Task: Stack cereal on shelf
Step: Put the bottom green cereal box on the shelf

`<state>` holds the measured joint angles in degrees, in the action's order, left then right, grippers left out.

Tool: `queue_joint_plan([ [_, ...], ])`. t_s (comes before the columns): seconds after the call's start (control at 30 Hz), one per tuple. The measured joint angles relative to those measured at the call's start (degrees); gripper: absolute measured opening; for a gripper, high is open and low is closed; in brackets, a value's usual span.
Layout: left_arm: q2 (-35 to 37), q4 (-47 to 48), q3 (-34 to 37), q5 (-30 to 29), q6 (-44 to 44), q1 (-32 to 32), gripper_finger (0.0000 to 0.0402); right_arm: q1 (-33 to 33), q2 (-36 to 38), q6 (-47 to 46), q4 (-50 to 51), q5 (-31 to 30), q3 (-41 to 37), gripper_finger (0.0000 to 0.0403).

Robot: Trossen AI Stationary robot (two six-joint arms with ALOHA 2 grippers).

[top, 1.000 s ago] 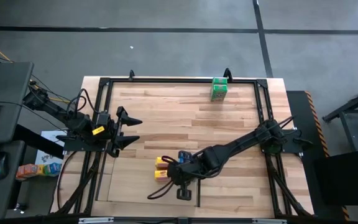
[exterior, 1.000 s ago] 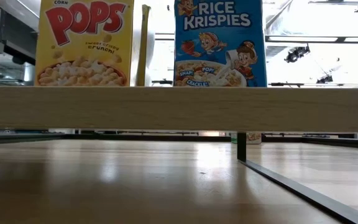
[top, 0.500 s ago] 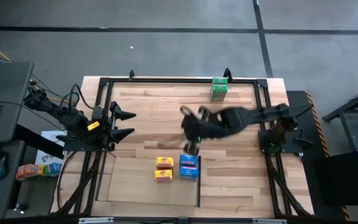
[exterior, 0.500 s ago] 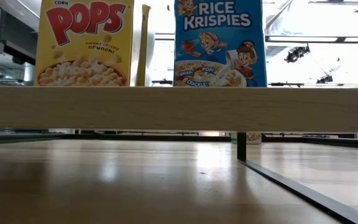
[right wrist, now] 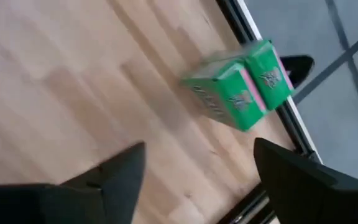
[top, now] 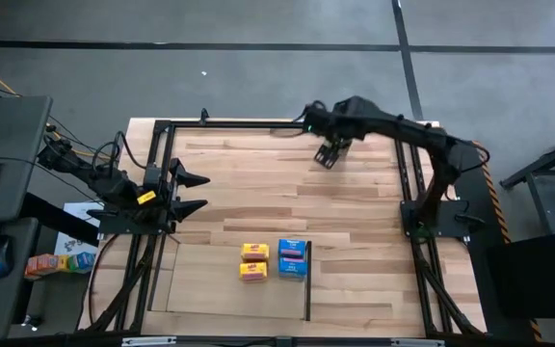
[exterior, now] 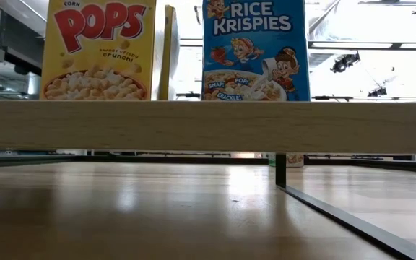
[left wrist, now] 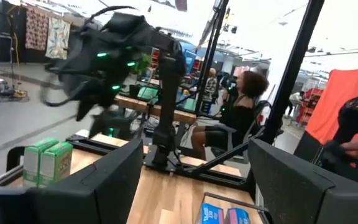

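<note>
Two green cereal boxes (right wrist: pixel 241 93) stand side by side on the table at its far edge, against the black frame rail; the left wrist view shows them too (left wrist: pixel 42 163). My right gripper (right wrist: pixel 197 174) hovers open just short of them (top: pixel 328 157), and its arm covers them in the high view. Two yellow boxes (top: pixel 252 261) and the blue cereal (top: pixel 293 257) stand on the pale shelf (top: pixel 200 284) next to its black bar (top: pixel 308 284). My left gripper (top: pixel 207 191) waits open at the table's left.
A black metal frame (top: pixel 258 123) runs around the tabletop. In the low view the Corn Pops box (exterior: pixel 98 49) and the Rice Krispies box (exterior: pixel 255 49) rise behind a wooden strip (exterior: pixel 208 126). People sit beyond the table (left wrist: pixel 238 115).
My right gripper has left the shelf near the table's front, risen, and swung to the far edge over the green boxes. The blue cereal stays standing beside the yellow boxes on the shelf.
</note>
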<state>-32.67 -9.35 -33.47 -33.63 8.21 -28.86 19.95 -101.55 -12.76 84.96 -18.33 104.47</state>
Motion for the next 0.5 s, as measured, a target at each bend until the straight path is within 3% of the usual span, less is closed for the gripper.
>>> queue_joint_plan([
  [0.2,-0.04,0.83,0.00,-2.98,0.21,0.00,0.0282,10.72,8.22,9.82,-15.59,9.89,-16.93,0.0291],
  [0.33,-0.04,1.08,0.00,-9.40,-0.33,0.00,0.0282,13.95,9.80,17.29,-20.53,6.63,-22.00,0.0291],
  [0.5,-0.04,1.05,0.00,-17.00,2.45,0.00,0.0282,14.48,8.02,24.39,-21.32,5.86,-22.65,0.0291],
])
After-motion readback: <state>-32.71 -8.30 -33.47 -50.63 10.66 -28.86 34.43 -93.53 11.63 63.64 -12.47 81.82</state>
